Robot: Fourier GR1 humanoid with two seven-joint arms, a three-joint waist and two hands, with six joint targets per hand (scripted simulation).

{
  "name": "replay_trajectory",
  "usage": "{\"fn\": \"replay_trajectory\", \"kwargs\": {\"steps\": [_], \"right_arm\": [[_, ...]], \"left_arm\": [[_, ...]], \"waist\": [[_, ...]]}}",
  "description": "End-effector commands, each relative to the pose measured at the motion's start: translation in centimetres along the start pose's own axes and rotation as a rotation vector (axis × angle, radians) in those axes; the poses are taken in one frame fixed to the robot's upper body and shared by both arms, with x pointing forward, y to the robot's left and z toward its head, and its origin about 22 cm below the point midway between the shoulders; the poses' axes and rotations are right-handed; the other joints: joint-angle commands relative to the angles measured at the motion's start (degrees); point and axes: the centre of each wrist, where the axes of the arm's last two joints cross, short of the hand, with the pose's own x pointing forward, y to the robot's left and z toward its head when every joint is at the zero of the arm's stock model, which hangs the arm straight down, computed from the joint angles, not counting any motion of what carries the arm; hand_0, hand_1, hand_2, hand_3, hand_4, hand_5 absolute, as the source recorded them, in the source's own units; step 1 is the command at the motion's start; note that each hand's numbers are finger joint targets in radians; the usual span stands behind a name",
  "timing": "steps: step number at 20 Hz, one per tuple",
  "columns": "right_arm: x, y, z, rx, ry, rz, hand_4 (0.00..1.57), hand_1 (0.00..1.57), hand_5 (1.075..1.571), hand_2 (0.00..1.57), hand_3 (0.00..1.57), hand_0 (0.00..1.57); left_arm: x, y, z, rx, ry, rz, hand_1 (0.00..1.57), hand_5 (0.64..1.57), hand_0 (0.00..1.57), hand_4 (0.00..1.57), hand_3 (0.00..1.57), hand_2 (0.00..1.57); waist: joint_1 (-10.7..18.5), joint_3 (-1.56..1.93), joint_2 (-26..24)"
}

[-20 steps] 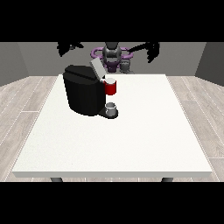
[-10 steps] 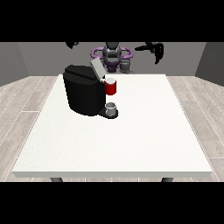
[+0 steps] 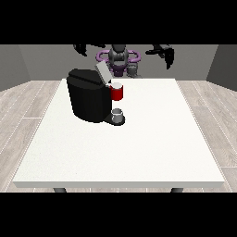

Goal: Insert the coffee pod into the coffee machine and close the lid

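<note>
A: Item one, coffee machine [image 3: 90, 99]: lid [image 3: 102, 73] standing raised; a red thing at the machine [image 3: 117, 92]. Pod?

B: A grey thing [image 3: 133, 70] is sitting at the table's [image 3: 139, 148] far edge, part of the robot. The pod is looking inserted.

A: Hands?

B: Both are hovering high, the one at the view's right [image 3: 165, 53] and at the view's left [image 3: 81, 48]; finger state, cannot tell. No lettering is showing.

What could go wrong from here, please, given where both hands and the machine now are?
Both hands are raised far from the work: the robot hand at the view's right and the one at the view's left. Reaching down, either might knock the open grey lid of the boxy black coffee machine or the small grey thing at its base.
</note>
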Motion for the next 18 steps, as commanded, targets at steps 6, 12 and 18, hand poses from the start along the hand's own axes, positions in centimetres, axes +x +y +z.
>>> {"fn": "replay_trajectory", "kwargs": {"steps": [6,12,18], "right_arm": [[-1.3,-2.7,-2.1,-0.031,0.022,-0.05,0.0,0.0,1.571,0.0,0.0,0.0],[0.2,1.0,-4.0,0.033,-0.022,-0.053,0.0,0.0,1.571,0.0,0.0,0.0],[-1.2,0.9,-4.9,0.034,-0.01,-0.014,0.0,0.0,1.571,0.0,0.0,0.0]], "left_arm": [[1.4,-2.5,1.8,0.015,-0.041,0.036,0.0,1.571,0.0,0.0,0.0,0.0],[3.3,1.8,3.6,0.082,-0.075,-0.002,0.0,1.571,0.0,0.0,0.0,0.0],[5.8,-0.2,3.7,0.063,-0.077,-0.012,0.0,1.571,0.0,0.0,0.0,0.0]], "waist": [[2.6,0.02,4.5],[-1.1,0.0,8.2],[0.0,0.01,9.7]]}}
